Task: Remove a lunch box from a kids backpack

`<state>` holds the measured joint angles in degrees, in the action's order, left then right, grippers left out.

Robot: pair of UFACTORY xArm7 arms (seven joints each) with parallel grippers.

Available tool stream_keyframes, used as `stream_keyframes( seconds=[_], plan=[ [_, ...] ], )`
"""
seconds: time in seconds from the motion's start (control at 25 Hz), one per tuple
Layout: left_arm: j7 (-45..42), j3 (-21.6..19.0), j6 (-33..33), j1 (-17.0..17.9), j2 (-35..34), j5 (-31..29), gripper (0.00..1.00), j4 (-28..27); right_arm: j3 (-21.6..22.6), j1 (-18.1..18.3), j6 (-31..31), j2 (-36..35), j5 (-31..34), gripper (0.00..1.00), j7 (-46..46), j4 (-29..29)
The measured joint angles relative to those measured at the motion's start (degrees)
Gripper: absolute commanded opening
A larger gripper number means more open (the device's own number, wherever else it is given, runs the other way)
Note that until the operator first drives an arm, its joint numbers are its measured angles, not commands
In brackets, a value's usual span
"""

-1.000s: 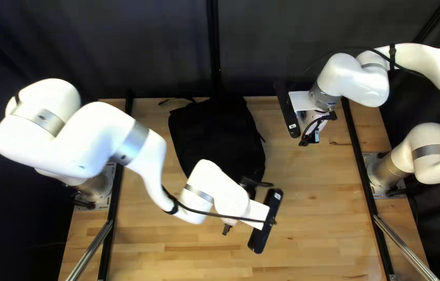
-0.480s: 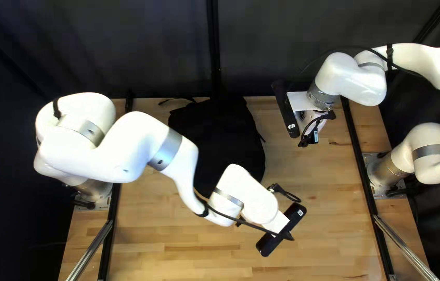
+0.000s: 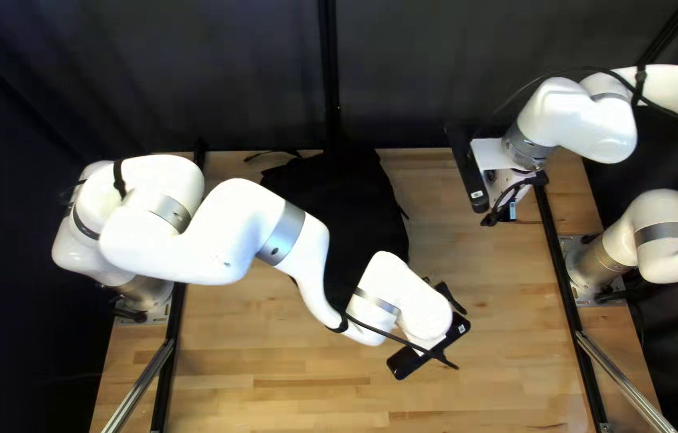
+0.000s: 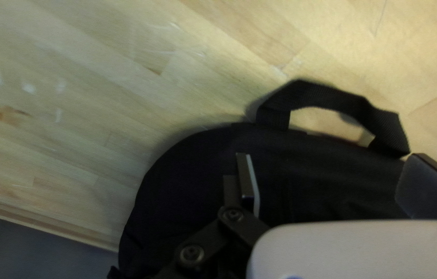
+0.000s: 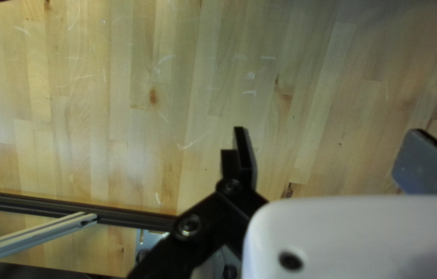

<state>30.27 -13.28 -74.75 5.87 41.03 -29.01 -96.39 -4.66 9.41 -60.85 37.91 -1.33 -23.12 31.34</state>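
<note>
- Backpack is lying on the wooden table at the upper middle of the top left view, the left arm crossing part of it.
- No lunch box is showing in any view; it is presumably sitting inside the bag, so removal is looking undone.
- No opening is showing in the black fabric, though dark cloth is hiding any zipper; I cannot tell if it is undone.
- Left gripper is hovering over the end with the carry handle, its fingers standing wide apart, grasping nothing.
- Right gripper is hanging over bare wood, well apart from the bag, also spread and holding nothing.
- Seemingly the job is only starting: steadying the bag, opening it, gripping the box and drawing it out are all remaining.
</note>
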Motion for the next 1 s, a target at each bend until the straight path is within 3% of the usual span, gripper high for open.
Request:
stream_keyframes(
  seconds=[0.76, 0.8, 0.84, 0.88, 0.92, 1.0],
  plan=[
    [5.03, 2.17, -11.41, 3.29, 5.91, -3.82, 0.98, -9.06, 1.83, 0.61, -2.61, 6.38, 0.53, 1.00, 2.62, -3.35],
    [5.26, 2.23, -11.69, 3.38, 6.04, -3.98, 0.84, -9.15, 1.90, 0.63, -2.75, 6.57, 0.54, 1.00, 2.72, -3.38],
    [5.42, 2.29, -11.88, 3.46, 6.18, -4.14, 0.63, -9.22, 1.97, 0.64, -2.84, 6.72, 0.54, 1.00, 2.83, -3.41],
    [5.53, 2.34, -12.04, 3.53, 6.30, -4.27, 0.26, -9.28, 2.04, 0.66, -2.93, 6.85, 0.54, 1.00, 2.93, -3.43],
    [5.57, 2.39, -12.15, 3.61, 6.40, -4.38, 0.03, -9.34, 2.10, 0.67, -3.02, 6.97, 0.54, 1.00, 3.03, -3.45],
    [5.56, 2.43, -12.22, 3.74, 6.59, -4.51, 0.00, -9.40, 2.17, 0.72, -3.25, 7.25, 0.58, 1.00, 3.14, -3.51]
  ],
)
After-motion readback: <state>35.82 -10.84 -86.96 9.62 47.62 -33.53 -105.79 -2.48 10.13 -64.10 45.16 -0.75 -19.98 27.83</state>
